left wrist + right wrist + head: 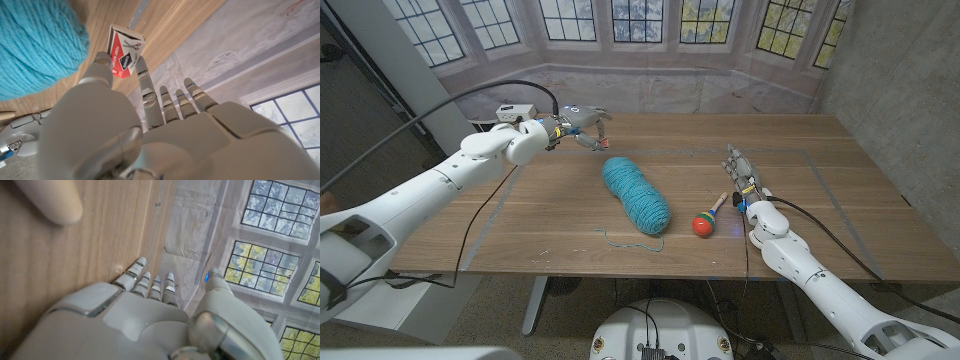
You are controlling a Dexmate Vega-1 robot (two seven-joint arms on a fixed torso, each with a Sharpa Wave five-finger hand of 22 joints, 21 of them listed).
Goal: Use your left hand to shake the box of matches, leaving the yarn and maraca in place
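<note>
Head view: my left hand (578, 127) holds the box of matches (597, 139) aloft just beyond the yarn (636, 194); left wrist view: thumb and finger pinch its faces, light, crushable card, probably slippery.

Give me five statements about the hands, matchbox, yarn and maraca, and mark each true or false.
1. The left hand holds the matchbox between its fingers. True.
2. The yarn is red. False: it is turquoise.
3. The maraca lies on the table between the yarn and the right hand. True.
4. The right hand grips the maraca. False: it holds nothing.
5. The matchbox rests on the yarn. False: the left hand holds it beside the yarn.
</note>
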